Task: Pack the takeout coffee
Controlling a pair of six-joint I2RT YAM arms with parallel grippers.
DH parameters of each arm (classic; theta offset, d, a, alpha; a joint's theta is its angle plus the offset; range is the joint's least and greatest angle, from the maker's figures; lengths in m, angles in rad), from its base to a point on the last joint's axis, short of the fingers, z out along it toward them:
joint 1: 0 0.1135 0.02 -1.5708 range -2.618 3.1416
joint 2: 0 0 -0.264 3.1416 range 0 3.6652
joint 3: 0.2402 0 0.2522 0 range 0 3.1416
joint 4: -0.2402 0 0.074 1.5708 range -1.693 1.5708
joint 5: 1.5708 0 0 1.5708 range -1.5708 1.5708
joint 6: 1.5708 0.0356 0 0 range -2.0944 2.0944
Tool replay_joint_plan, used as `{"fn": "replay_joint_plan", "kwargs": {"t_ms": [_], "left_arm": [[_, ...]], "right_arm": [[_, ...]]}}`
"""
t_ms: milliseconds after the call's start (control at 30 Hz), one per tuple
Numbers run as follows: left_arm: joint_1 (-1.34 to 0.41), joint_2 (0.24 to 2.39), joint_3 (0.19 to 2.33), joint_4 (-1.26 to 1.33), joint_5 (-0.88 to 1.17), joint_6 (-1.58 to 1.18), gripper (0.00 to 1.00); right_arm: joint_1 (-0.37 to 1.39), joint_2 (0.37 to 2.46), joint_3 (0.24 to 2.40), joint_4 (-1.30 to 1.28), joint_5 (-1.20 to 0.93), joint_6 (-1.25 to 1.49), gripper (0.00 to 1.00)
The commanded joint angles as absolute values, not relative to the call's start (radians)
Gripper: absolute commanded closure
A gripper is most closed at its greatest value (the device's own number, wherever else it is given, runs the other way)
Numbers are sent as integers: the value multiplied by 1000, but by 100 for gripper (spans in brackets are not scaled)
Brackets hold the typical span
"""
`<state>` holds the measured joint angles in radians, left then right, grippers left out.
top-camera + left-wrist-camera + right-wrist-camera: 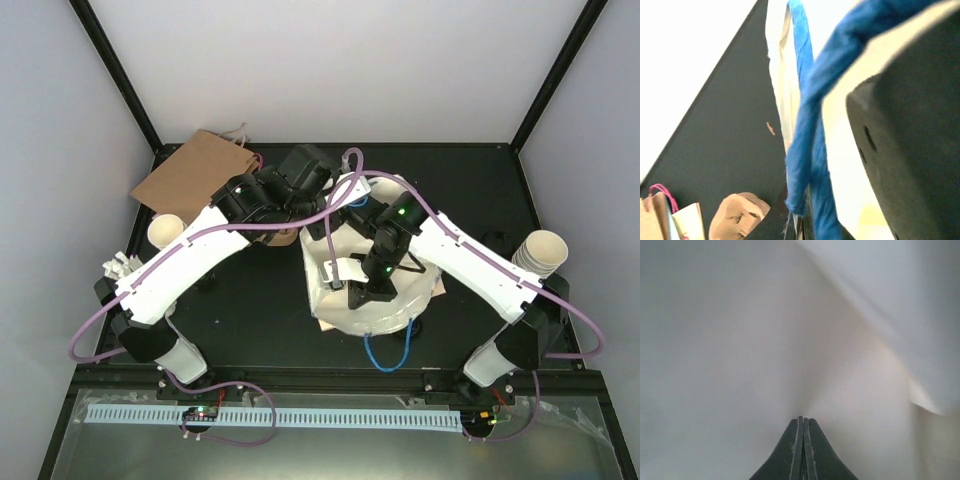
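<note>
The white paper bag (345,318) stands open-mouthed on the middle of the black table (250,320), one blue handle (385,355) looping off its near side and another arching over its far rim; both arms reach in to it.

The left gripper (338,198) is at the bag's far-left rim; its jaws are closed; in the left wrist view a blue cord handle (810,125) runs close along its dark finger (905,165), with the bag's cream wall (782,75) behind; whether the cord itself is pinched I cannot tell.

The right gripper (360,293) reaches down inside the bag's mouth; in the right wrist view its fingers (802,425) are pressed flat together with nothing between them, and the bag's white inner paper (740,340) fills everything ahead.

The coffee cups are outside the bag; a single cream paper cup (167,230) stands upright, mouth open, well to the left of the bag, at the table's left edge; a stack of cream paper cups (545,250) stands well to the bag's right, at the right edge.

A flat brown paper bag (195,175) with pink handles lies beyond the white bag to its far left, overhanging the table's corner; crumpled brown paper (737,215) lies near it.
</note>
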<state>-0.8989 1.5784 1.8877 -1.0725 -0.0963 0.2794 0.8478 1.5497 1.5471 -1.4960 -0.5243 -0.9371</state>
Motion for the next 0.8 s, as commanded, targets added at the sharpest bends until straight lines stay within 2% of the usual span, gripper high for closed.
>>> {"fn": "replay_joint_plan", "kwargs": {"t_ms": [0,167,300,567,767], "left_arm": [[-903,1605,1876,-1014,-242,311,98],[-905,1614,1868,-1017,-267,293,98],[-907,1621,1864,-1020,-248,282,98],[-905,1659,1859,-1012,-274,225,99],[-885,1727,1921,-1047,-293,125,98]], "right_arm": [[873,1549,1595,-1518,-591,-870,99],[876,1521,1578,-1442,-422,-791,99],[875,1451,1515,-1266,-262,-734,99],[876,1280,1449,-909,-170,-478,98],[875,1203,1458,-819,-36,-175,89]]}}
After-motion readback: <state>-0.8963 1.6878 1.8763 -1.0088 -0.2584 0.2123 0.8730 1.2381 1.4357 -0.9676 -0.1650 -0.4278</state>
